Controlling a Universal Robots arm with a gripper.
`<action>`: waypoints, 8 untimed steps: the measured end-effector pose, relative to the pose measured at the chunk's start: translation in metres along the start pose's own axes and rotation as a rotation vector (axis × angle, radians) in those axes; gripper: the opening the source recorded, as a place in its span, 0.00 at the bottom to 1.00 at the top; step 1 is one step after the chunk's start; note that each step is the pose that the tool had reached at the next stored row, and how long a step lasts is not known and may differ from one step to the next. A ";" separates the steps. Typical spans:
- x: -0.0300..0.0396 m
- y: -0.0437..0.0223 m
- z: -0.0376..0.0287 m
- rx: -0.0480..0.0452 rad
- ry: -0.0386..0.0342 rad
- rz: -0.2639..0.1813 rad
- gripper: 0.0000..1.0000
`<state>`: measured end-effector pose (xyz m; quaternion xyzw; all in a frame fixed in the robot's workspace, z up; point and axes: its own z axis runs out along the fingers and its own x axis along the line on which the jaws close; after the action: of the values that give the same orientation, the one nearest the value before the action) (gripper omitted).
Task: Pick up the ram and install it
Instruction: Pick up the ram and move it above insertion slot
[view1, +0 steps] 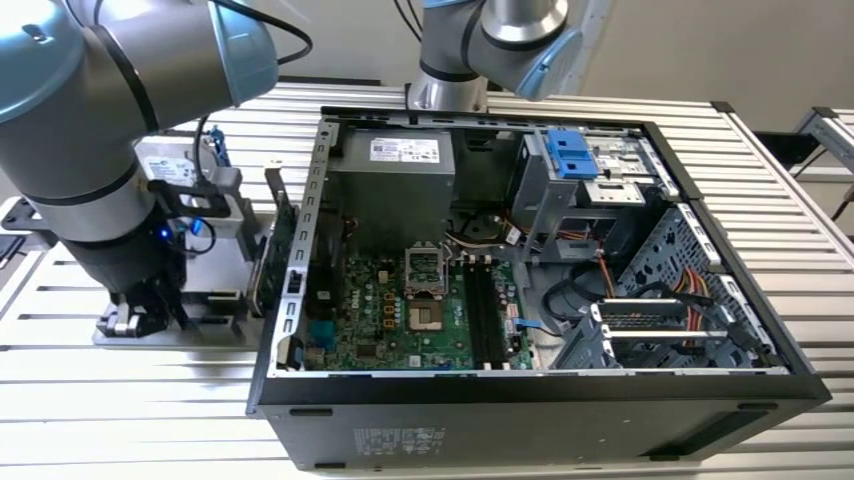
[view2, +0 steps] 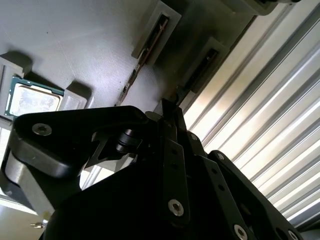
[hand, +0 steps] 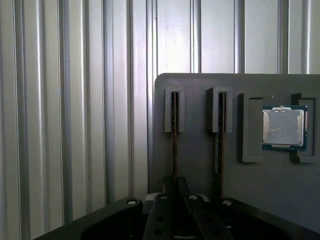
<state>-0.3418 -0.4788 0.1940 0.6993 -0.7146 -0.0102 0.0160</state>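
Wide open over the slatted tabletop (hand: 65, 125) beside the gray holder (hand: 195, 160); tight between the ram (hand: 174, 150) and neighbouring stick (hand: 217, 155), case wall (view1: 310, 230) close alongside.

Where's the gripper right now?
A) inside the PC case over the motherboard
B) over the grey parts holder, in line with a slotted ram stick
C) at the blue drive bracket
B: the first wrist view shows the gripper over the grey holder, in line with the ram stick in its slot.

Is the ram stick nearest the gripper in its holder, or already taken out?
In. The ram stick stands on edge in a slot of the grey holder, the gripper at its middle.
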 end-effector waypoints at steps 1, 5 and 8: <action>0.0000 0.0000 -0.0003 0.0000 0.0000 0.000 0.00; 0.0000 0.0001 -0.0024 -0.0001 0.0000 0.000 0.00; 0.0000 0.0002 -0.0042 -0.0001 0.0001 0.000 0.00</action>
<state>-0.3418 -0.4788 0.1982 0.6993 -0.7146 -0.0102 0.0161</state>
